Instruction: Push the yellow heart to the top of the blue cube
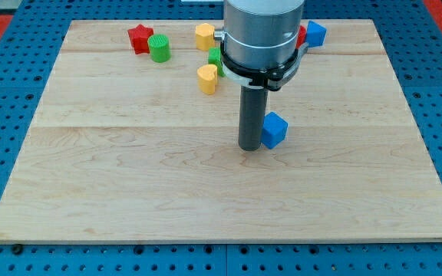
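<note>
Camera view: yellow heart (pixel 207 78) upright, unobstructed.

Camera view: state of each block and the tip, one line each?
my tip: on the board, just left of the blue cube, apparently touching.
blue cube: mid-board, flat.
yellow heart: up-left of the cube, not yet above it.
red star: top left, untouched.
green cylinder: upright beside the star.
yellow block: top edge.
green block: partly hidden by the arm.
blue block: top right.

Red star (pixel 139 37) beside green cylinder (pixel 159 48), top left.
</note>
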Available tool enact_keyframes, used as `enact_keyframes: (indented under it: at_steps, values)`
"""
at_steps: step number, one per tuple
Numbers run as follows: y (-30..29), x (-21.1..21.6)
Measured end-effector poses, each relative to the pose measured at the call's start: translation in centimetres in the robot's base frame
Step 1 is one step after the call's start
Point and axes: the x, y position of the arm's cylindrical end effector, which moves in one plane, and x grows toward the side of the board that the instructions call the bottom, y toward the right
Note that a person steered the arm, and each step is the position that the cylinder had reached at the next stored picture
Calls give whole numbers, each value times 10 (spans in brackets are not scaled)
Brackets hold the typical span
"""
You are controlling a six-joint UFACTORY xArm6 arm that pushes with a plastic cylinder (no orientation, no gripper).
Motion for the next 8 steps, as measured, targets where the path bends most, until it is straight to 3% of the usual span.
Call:
enact_keyframes:
  at_steps: [2, 3, 4, 5, 8]
  values:
    - [27, -18]
    - [-6, -19]
    - [-90, -19]
    - [-131, -38]
    - [-134, -143]
